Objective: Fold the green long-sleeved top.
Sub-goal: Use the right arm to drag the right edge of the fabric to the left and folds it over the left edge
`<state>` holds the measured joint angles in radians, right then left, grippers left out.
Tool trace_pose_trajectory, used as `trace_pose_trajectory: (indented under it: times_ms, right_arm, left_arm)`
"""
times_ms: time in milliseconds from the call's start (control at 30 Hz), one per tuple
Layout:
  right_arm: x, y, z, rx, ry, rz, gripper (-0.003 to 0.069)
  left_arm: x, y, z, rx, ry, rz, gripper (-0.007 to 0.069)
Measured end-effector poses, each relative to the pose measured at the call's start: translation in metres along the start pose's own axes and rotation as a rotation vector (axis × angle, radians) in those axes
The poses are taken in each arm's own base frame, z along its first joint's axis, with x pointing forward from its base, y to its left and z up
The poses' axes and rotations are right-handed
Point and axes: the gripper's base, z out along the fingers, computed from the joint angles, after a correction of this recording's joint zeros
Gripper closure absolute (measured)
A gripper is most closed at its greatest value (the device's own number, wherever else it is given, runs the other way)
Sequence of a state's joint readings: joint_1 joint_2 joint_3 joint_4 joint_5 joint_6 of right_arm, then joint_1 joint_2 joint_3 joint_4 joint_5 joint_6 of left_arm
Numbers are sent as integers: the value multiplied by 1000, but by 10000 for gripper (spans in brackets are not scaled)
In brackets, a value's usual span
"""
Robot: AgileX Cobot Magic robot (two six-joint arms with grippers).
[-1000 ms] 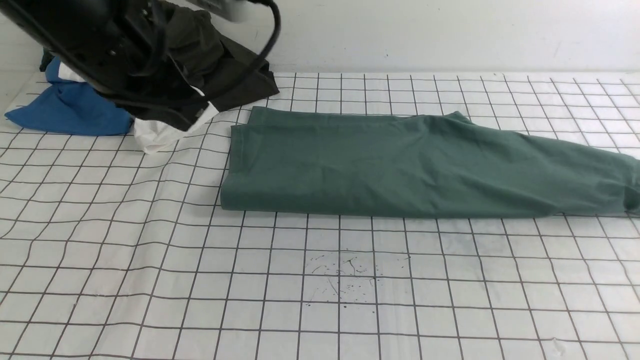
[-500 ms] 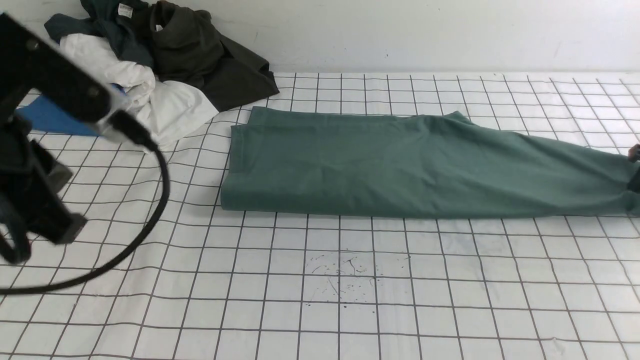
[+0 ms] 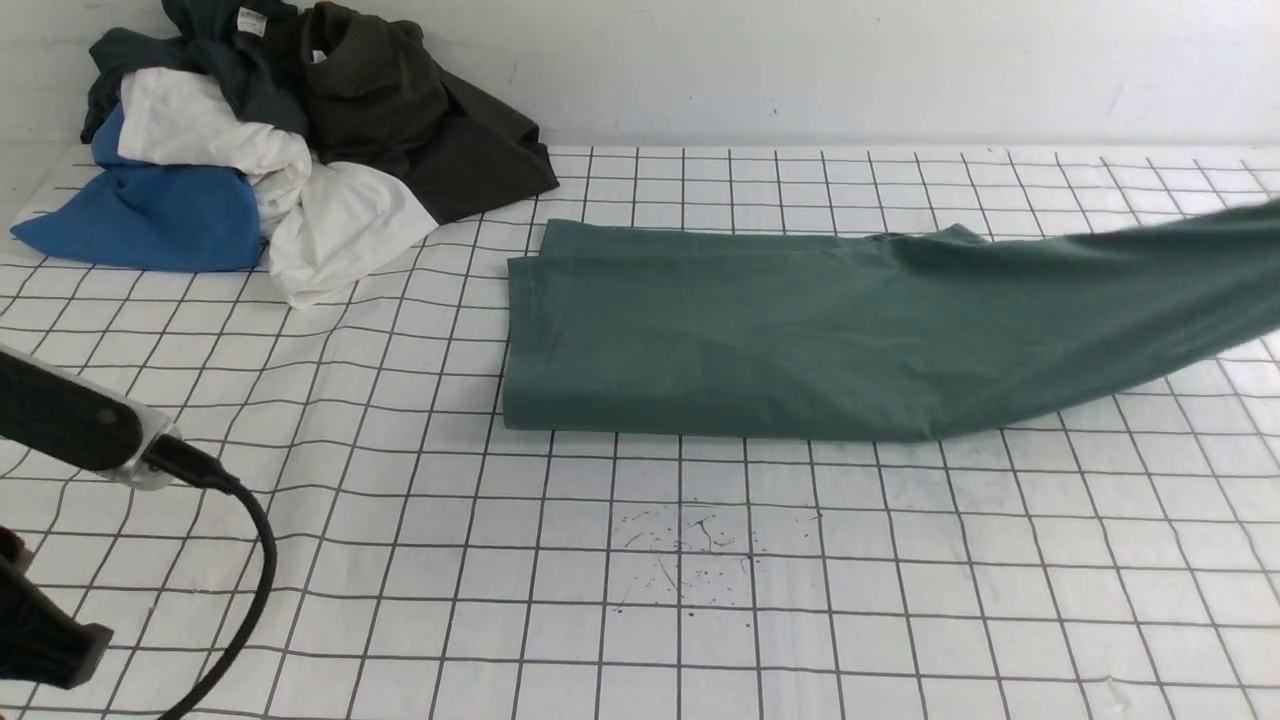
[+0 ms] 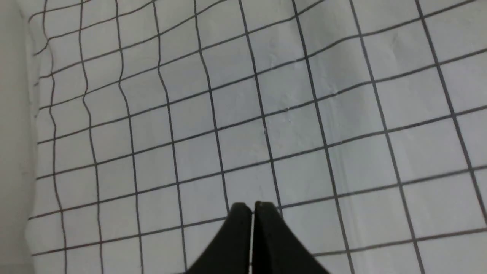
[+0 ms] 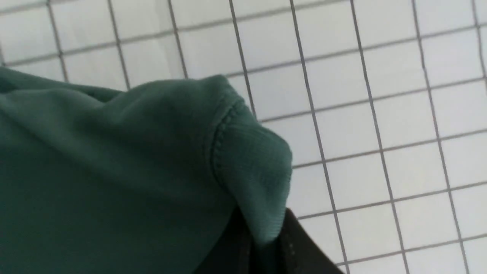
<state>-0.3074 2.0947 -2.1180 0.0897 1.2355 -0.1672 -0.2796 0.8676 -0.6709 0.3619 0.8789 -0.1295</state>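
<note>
Top: the green top (image 3: 760,330) is laid as a long folded strip across the middle and right of the table (image 3: 700,600).
Top, left end: laid flat, edges squared, on the grid lines.
Top, right end: raised clear of the table and cut off by the right edge of the front view; blurred there.
Right jaws: closed on the top's ribbed cuff (image 5: 255,167). The cuff's edge is pinched between them, and the sleeve fabric (image 5: 114,171) is bunched just beyond them. Gridded table is seen underneath. Not seen in the front view.
Left jaws: pressed together with nothing between them, held over bare table (image 4: 323,114). No fabric is seen in the left wrist view.
Left arm: the arm (image 3: 60,425) is seen at the lower left of the front view, well apart from the top's left end, with a black cable (image 3: 255,560) looped under it.
Top vs jaws: held at the cuff end by the right jaws only; untouched by the left.
Other clothes: a pile is heaped at the back left corner, made up of a blue garment (image 3: 150,220), a white garment (image 3: 340,225) and a dark garment (image 3: 420,120). It is near the top's left end but not touching it.
</note>
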Motion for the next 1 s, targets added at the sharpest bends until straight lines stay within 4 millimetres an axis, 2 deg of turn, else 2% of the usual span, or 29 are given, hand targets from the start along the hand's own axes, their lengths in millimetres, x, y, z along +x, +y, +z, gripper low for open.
trace_pose_trajectory:
  times_ms: [33, 67, 133, 167, 267, 367, 400, 500, 533, 567, 600, 633, 733, 867, 967, 1000]
  right_arm:
    - [-1, 3, -3, -5, -8, -4, 627]
    - [-5, 17, -12, -24, -31, -26, 627]
    - [-10, 64, -30, -106, -80, -77, 627]
    - [-11, 96, -35, -172, -94, -104, 627]
    - [-6, 173, -37, -344, -120, -164, 627]
    - [6, 251, -29, -518, -152, -204, 627]
    - [10, 270, -24, -561, -162, -208, 627]
    - [32, 340, 4, -686, -186, -210, 627]
    - [40, 357, 15, -709, -188, -207, 627]
    - [41, 358, 18, -709, -190, -202, 627]
    - [53, 380, 34, -732, -186, -196, 627]
    - [60, 390, 44, -743, -182, -183, 627]
    - [75, 403, 66, -753, -136, -163, 615]
    - [74, 405, 65, -784, -147, -149, 570]
    - [72, 407, 60, -824, -167, -142, 517]
    - [72, 409, 57, -852, -174, -141, 477]
  left_arm:
    - [0, 0, 0, 2, -3, -5, 631]
    - [-1, -1, 1, 7, -21, -13, 631]
    - [-4, -3, 2, 26, -67, -40, 631]
    - [-6, -4, 2, 37, -83, -54, 631]
    - [-8, -6, 2, 57, -104, -75, 631]
    - [-8, -6, 2, 63, -107, -85, 631]
    - [-8, -6, 2, 64, -108, -86, 631]
    - [-8, -7, 2, 66, -110, -90, 631]
    - [-8, -7, 2, 66, -111, -90, 631]
    - [-8, -7, 2, 66, -111, -90, 631]
    - [-8, -7, 2, 67, -113, -90, 631]
    - [-9, -7, 2, 67, -114, -90, 631]
    - [-9, -7, 2, 67, -117, -93, 631]
    - [-9, -7, 2, 71, -117, -97, 631]
    - [-9, -7, 2, 74, -119, -99, 631]
    - [-9, -7, 2, 75, -120, -100, 631]
